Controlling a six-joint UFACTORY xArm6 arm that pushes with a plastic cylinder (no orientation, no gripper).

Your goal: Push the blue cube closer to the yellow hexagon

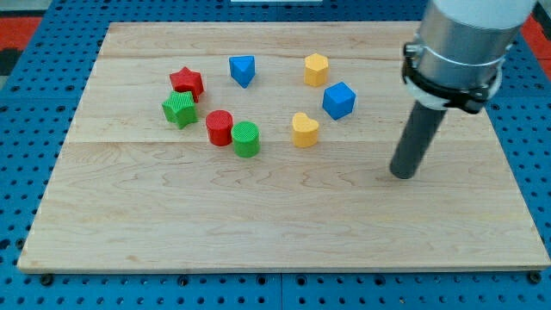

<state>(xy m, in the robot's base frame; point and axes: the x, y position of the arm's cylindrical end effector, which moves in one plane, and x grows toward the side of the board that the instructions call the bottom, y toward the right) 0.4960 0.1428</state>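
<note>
The blue cube sits on the wooden board, right of centre. The yellow hexagon lies just above and to the left of it, a small gap apart. My tip rests on the board to the lower right of the blue cube, well apart from it and touching no block. The dark rod rises from the tip to the grey arm at the view's top right.
A yellow heart lies below-left of the blue cube. A blue triangular block, red star, green star, red cylinder and green cylinder stand on the left half. Blue pegboard surrounds the board.
</note>
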